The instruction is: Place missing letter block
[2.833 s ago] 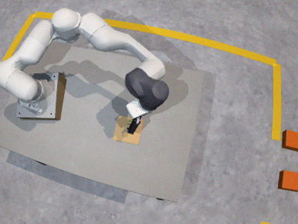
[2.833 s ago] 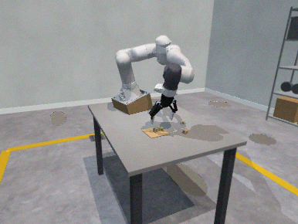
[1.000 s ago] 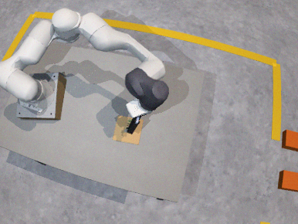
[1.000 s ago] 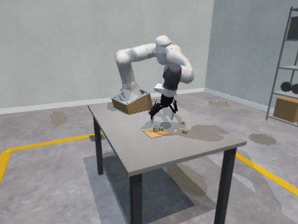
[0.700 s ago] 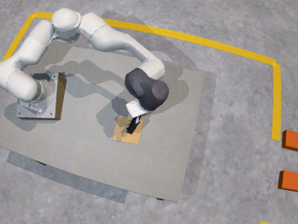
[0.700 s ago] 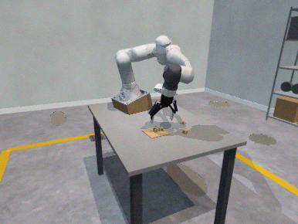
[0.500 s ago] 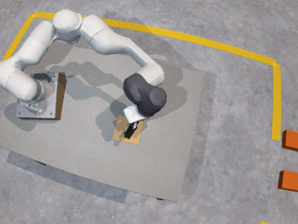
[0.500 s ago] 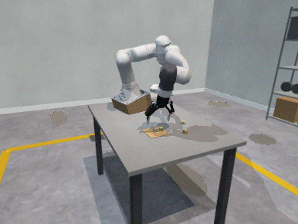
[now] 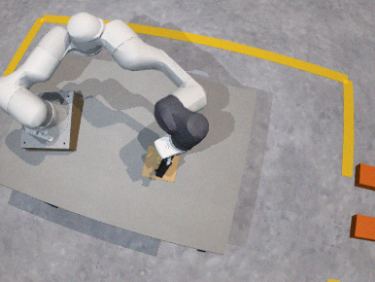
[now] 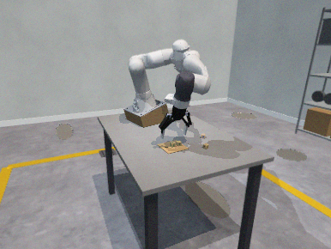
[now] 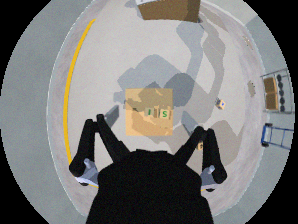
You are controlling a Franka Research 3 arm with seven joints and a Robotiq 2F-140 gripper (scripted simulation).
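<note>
Tool [image 9: 161,171] [image 10: 174,133] [image 11: 150,113] released, fingers wide apart above tan mat [image 9: 167,179] [image 10: 176,150] [image 11: 150,131]. Grey tabletop [image 9: 204,209] [image 10: 141,163] [image 11: 110,55] beneath; mottled grey floor [image 9: 301,146] [image 10: 56,206] [image 11: 58,115], yellow line [image 9: 219,44] [image 10: 56,160] [image 11: 65,100] on it. Pale walls [image 10: 107,51] [image 11: 25,100]. Green-lettered I block [image 11: 149,112] and S block [image 11: 165,114] on mat below tool. Two small blocks off mat, to one side of tool: one farther [image 10: 203,136] [image 11: 221,104], one nearer [image 10: 206,146] [image 11: 200,146]; letters too small to read. Dark shape on mat beyond I, perhaps shadow. Arm covers part of mat from above.
</note>
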